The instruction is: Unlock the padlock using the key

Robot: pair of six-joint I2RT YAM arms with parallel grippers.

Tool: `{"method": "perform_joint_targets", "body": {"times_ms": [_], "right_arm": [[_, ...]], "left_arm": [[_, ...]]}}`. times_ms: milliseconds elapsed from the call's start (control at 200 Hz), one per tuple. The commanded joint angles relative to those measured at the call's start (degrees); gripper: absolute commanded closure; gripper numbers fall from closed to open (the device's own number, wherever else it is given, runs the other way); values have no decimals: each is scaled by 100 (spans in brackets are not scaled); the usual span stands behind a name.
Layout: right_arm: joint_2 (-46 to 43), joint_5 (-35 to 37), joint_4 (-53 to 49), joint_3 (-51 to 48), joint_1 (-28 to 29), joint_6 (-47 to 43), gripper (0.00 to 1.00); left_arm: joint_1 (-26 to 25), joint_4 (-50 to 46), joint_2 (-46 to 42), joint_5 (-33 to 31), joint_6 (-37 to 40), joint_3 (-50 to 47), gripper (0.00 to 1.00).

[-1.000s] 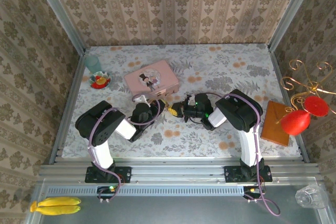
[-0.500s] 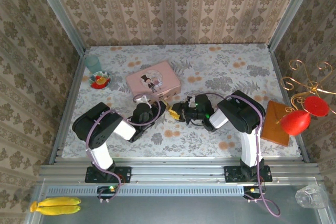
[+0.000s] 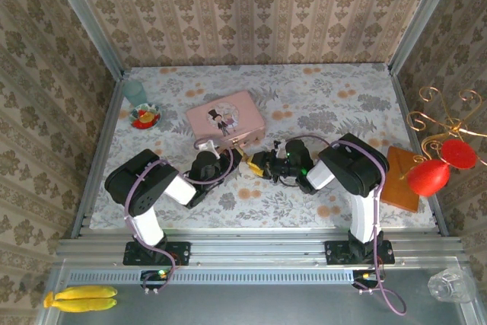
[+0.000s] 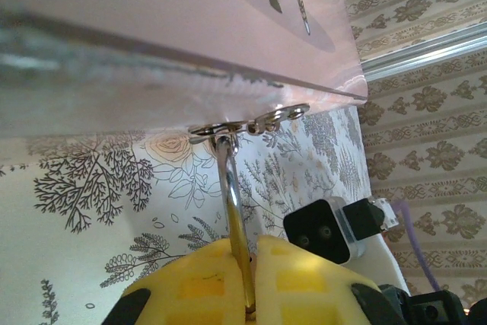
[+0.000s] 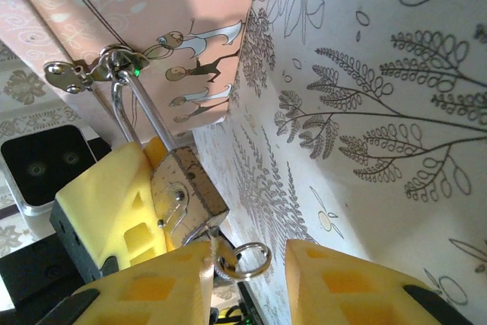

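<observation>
Brass-coloured padlock (image 5: pixel 186 188) is found off the front wall of the pink tin (image 3: pixel 226 121), its thin shackle (image 5: pixel 141 116) threaded through the small metal hasp (image 5: pixel 91 70) on that wall. The left gripper (image 4: pixel 245 255) is closed on the lock: in its own wrist view the shackle runs straight down between the two yellow pads (image 4: pixel 190 279), and in the right wrist view one of those pads lies flat against the side of the brass body. The lock's long axis runs from the hasp, along the shackle and body, directly toward the right gripper (image 5: pixel 249 273), so the base of the lock faces that gripper end-on. The key (image 5: pixel 242 261) sits at that base; mostly its ring is visible, and the blade appears seated in the keyhole, though it is too small to confirm. The ring lies in the gap between the right gripper's two yellow fingers, close to one and clear of the other. Those jaws stand partly apart and clamp nothing. In my judgement the right arm is the one placed to work the key, since the left is occupied steadying the lock. The coming move depends on the jaws closing on the key head in line with the lock's axis; an off-axis grip would likely twist the lock on the hasp rather than turn the key.
</observation>
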Motion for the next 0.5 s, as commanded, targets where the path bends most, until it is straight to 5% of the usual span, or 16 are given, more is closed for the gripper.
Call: {"method": "perform_joint_targets", "body": {"times_ms": [0, 265, 495], "right_arm": [[-429, 174, -661, -50, 2, -644, 68], [-1489, 797, -3421, 267, 2, -2687, 65], [-1836, 1193, -4448, 532, 157, -3737, 66]], "left_arm": [[-3, 41, -120, 372, -307, -123, 100], [24, 170, -78, 403, -332, -181, 100], [23, 339, 19, 413, -418, -212, 100]]}}
